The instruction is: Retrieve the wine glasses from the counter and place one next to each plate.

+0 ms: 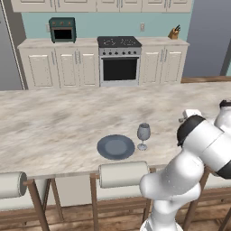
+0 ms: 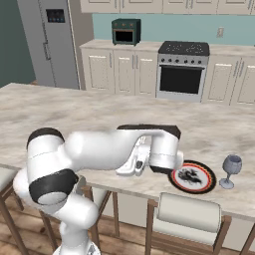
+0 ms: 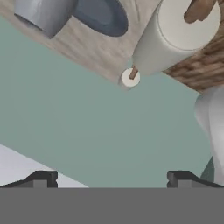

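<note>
On the long marbled bar top, one wine glass point(image 1: 143, 134) stands upright just right of the slate grey-blue plate point(image 1: 116, 147). A second wine glass point(image 2: 230, 170) stands upright right of the red-brown rimmed plate point(image 2: 193, 177). My gripper point(image 2: 130, 169) hovers low over the bar top's near edge, left of the rimmed plate, open and holding nothing. In the hand view its fingertips point(image 3: 41, 178) stand wide apart, with the blue plate point(image 3: 101, 15) and a grey glass point(image 3: 43, 15) at the top. The counter point(image 1: 43, 43) runs along the back wall.
Padded bar stools point(image 1: 122, 173) point(image 2: 188, 211) stand under the bar's near edge. At the back are a stove point(image 1: 119, 61), a green toaster oven point(image 1: 62, 30), a knife block point(image 1: 173, 32) and a fridge point(image 2: 52, 42).
</note>
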Robot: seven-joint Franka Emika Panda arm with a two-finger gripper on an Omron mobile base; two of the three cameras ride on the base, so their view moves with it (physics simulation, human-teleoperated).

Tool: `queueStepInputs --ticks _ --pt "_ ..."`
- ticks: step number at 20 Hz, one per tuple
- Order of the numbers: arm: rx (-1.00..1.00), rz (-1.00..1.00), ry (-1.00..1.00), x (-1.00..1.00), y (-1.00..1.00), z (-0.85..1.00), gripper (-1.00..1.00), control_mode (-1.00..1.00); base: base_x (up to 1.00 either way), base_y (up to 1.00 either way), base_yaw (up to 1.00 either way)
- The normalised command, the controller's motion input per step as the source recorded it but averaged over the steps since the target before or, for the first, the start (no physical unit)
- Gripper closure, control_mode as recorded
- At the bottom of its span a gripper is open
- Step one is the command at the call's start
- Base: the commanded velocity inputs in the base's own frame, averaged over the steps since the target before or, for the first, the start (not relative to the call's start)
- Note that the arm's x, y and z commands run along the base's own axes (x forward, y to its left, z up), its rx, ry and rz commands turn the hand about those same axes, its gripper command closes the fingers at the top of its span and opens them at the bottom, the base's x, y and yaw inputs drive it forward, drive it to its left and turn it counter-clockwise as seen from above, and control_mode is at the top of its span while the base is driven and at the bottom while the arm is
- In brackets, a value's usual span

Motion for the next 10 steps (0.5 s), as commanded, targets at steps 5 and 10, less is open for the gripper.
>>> queueStepInputs --ticks 5,10 --pt "-0.01 -0.12 -0.1 -0.61 0.47 0.76 -1.0 -1.0 0.0 0.0 0.0" --pt "-0.06 -0.2 -0.16 -0.37 0.77 0.55 -1.0 -1.0 0.0 0.0 0.0"
